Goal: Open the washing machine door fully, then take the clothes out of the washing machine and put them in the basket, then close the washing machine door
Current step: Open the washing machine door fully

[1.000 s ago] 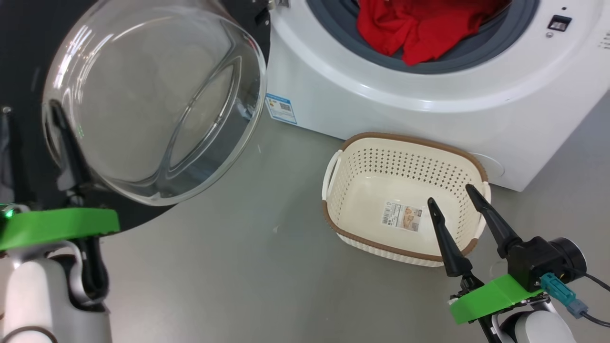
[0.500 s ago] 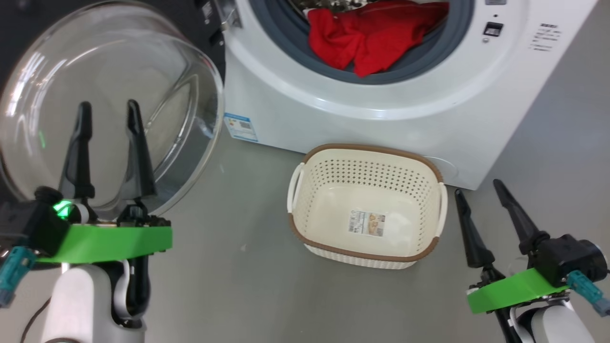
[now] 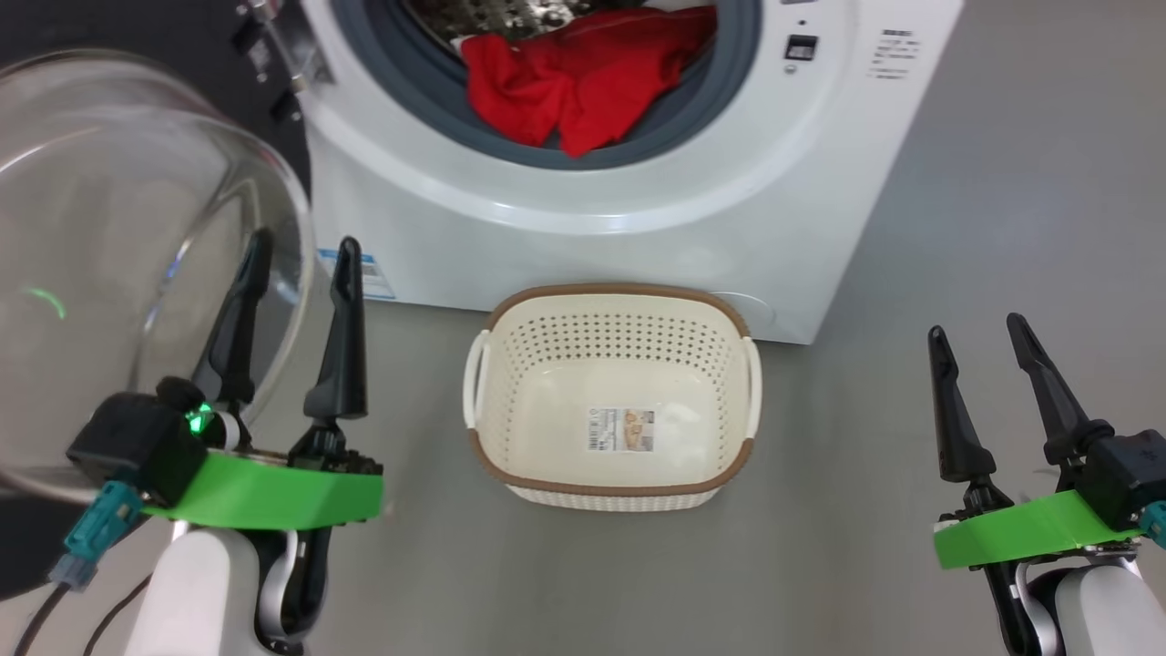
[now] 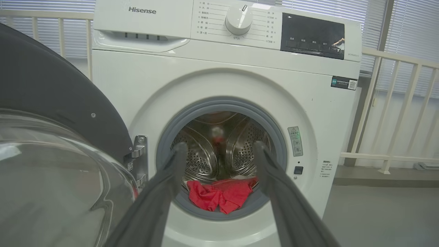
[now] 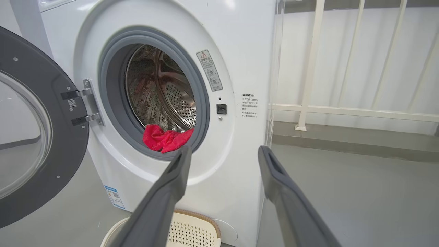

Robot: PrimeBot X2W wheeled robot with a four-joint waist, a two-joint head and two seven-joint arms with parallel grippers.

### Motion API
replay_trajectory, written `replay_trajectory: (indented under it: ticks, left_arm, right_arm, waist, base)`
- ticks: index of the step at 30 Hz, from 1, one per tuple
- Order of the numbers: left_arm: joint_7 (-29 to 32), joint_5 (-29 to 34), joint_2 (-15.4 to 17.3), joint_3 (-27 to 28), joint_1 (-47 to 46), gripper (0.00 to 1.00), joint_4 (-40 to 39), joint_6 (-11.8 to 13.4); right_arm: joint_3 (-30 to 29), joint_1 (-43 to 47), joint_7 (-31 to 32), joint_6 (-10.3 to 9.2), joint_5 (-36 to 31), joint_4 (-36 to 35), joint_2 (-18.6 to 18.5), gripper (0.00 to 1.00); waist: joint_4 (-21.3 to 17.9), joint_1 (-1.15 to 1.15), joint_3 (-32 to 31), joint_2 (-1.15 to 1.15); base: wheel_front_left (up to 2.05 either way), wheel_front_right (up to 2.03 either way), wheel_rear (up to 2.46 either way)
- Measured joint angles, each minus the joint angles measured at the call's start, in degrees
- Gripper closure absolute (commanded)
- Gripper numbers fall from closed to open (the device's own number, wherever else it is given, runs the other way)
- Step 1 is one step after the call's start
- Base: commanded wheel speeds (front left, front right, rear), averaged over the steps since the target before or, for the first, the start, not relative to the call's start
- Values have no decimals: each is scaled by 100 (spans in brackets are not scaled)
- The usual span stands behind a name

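Note:
The white washing machine [image 3: 802, 164] [image 4: 144, 68] [image 5: 247, 51] stands with its door [image 3: 109, 237] [image 5: 31, 144] swung out to the left, the glass bowl bulging toward me. Red clothes [image 3: 574, 77] [image 4: 219, 195] [image 5: 164, 139] spill over the grey gasket at the bottom of the drum mouth. The cream basket [image 3: 510, 446] [image 5: 192, 230] sits on the floor just in front of the machine, with only its label sticker inside. My left gripper [image 3: 305, 264] [image 4: 217, 147] is open beside the door glass, holding nothing. My right gripper [image 3: 975, 333] [image 5: 223, 154] is open over bare floor right of the basket.
Grey floor [image 3: 1002, 182] stretches to the right of the machine. A white railing [image 5: 343, 109] [image 4: 394, 103] with a low ledge runs behind and beside the machine. The open door takes up the space at my left.
The head view has swung right, so machine and basket sit further left. The left gripper has come out from behind the door glass to its right. The right gripper has left the basket rim.

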Motion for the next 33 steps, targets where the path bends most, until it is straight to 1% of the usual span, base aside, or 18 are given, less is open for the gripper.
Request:
replay_trajectory:
  ticks: [6,11,14,17,22,28,33]
  left_arm:
    - [0,-168,96,-92,142,0,112,-43]
    - [0,-180,259,-218,333,0,245,-44]
    - [0,-130,336,-263,459,0,263,-45]
    - [0,55,411,-271,599,0,244,-44]
    - [0,145,394,-178,937,0,202,-43]
    - [0,-24,357,-142,1110,0,244,-44]
    - [0,-27,359,-87,1295,0,247,-45]
  right_arm:
    - [-103,-2,-41,0,10,-187,7,0]
    - [-130,18,-41,0,51,-350,11,0]
    - [-156,102,-41,0,53,-452,14,0]
    - [-171,221,-41,0,99,-543,20,0]
    - [-238,446,-41,0,140,-638,30,0]
    - [-278,583,-41,0,142,-702,47,0]
    - [-225,800,-41,0,140,-710,52,0]
  waist:
    - [-348,0,-17,0]
    - [-608,0,-61,0]
    - [-740,0,-112,0]
    - [-847,0,-181,0]
    - [-1018,0,-337,0]
    - [-1149,0,-453,0]
    - [-1213,0,-594,0]
  base:
    - [0,0,0]
    - [0,0,0]
    - [0,0,0]
    - [0,0,0]
    - [0,0,0]
    - [0,0,0]
    - [0,0,0]
